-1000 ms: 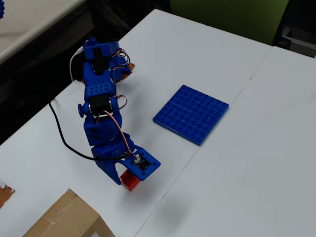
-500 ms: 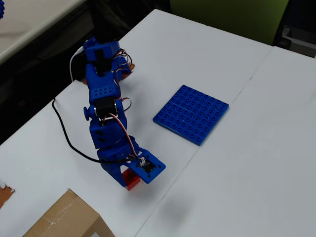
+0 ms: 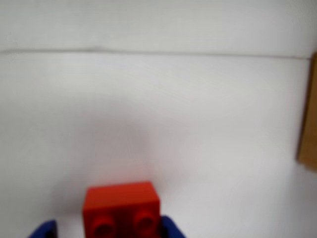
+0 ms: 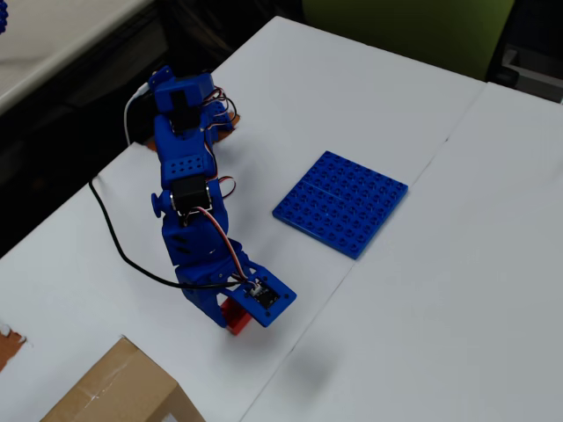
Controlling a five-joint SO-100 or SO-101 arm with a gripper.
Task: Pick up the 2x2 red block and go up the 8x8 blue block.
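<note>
Red block (image 3: pixel 121 210) between fingers (image 3: pixel 171 229), right one touching.

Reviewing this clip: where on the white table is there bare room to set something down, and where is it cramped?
In the overhead view, the table is bare right of the 8x8 blue block down to the lower right corner, and above that block. It is crowded lower left: the gripper at the 2x2 red block, the black cable and the cardboard box.

A white worktop (image 4: pixel 422 290) with a straight seam across it carries a brown cardboard box (image 4: pixel 119 391) at its near edge, while a green panel (image 4: pixel 405 31) stands beyond its far edge.
</note>
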